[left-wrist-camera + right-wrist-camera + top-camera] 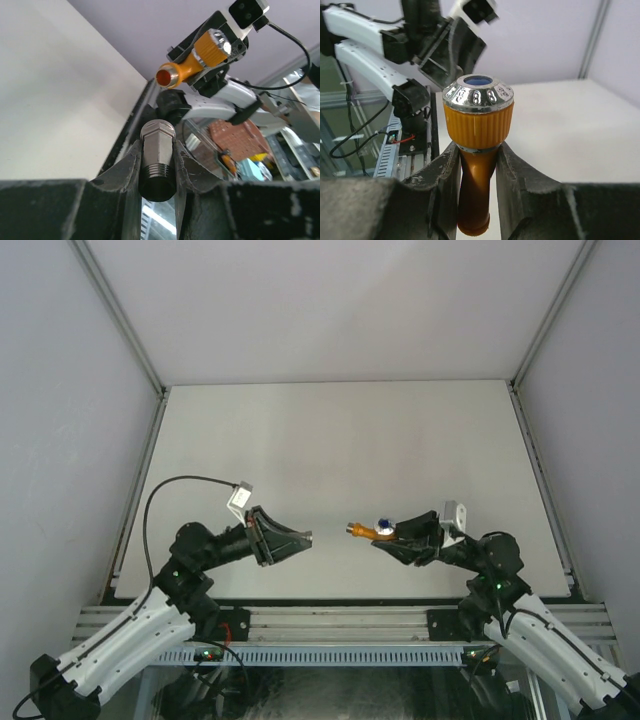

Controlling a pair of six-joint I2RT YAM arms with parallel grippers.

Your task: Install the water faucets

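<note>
Step in hand: by my reckoning, lining the two parts up in the air; they face each other but are not yet joined.
Left gripper [298, 538]: clamped on the grey metal fitting [157, 150], with the hexagonal end pointing outward and the thread ridges sitting between the fingers.
Right gripper [383, 538]: closed round the neck of the orange tap [477, 125], just below its knob.
Tap's place: held above the table [340, 440], its round mouth aimed at the left arm and well apart from the fitting.
Next move: likely to bring mouth and hex end onto one axis, close the gap, then twist. A skewed start could cross the threads.
Fitting: dull grey metal with flat facets and fine ridges.
Tap: glossy orange body, ribbed knob, chrome cap with a blue centre and a chrome ring at the mouth.
</note>
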